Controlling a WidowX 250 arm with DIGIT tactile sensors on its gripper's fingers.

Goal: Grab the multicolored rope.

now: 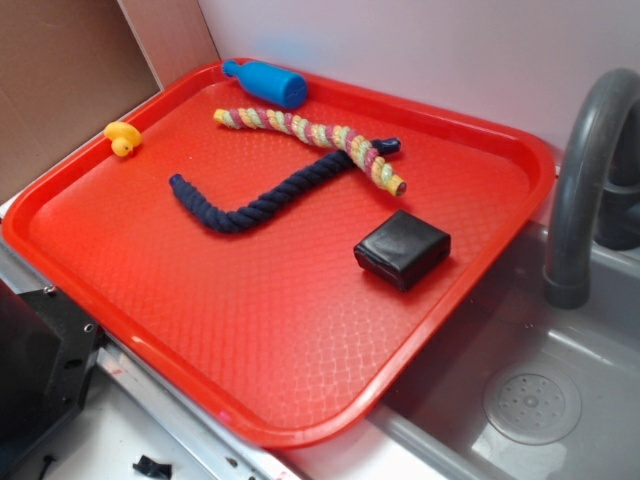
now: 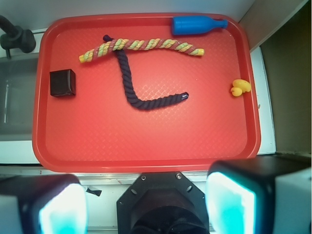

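The multicolored rope (image 1: 305, 133) (image 2: 141, 48) lies nearly straight along the far part of the red tray (image 1: 250, 340) (image 2: 146, 136), its pastel yellow, pink, green and white strands twisted together; note that it crosses over one end of the navy rope (image 1: 265, 196) (image 2: 139, 85), the two touching at that crossing. From there the navy rope runs toward the tray's middle and bends into an L shape. Beside one end of the multicolored rope you see a blue bottle (image 1: 265, 82) (image 2: 197, 25) lying on its side near the tray's far rim; near the other end sits a black box (image 1: 402, 248) (image 2: 62, 82), apart from both ropes. A small yellow duck (image 1: 121, 138) (image 2: 240, 87) rests at the tray's edge, well apart from the ropes. A grey faucet (image 1: 585, 180) (image 2: 17, 36) and sink basin (image 1: 540, 400) adjoin the tray on the side of the black box. In the wrist view the gripper (image 2: 146, 204) hangs above the tray's near rim, well away from the multicolored rope, its two fingers (image 2: 231, 204) spread wide apart and holding nothing
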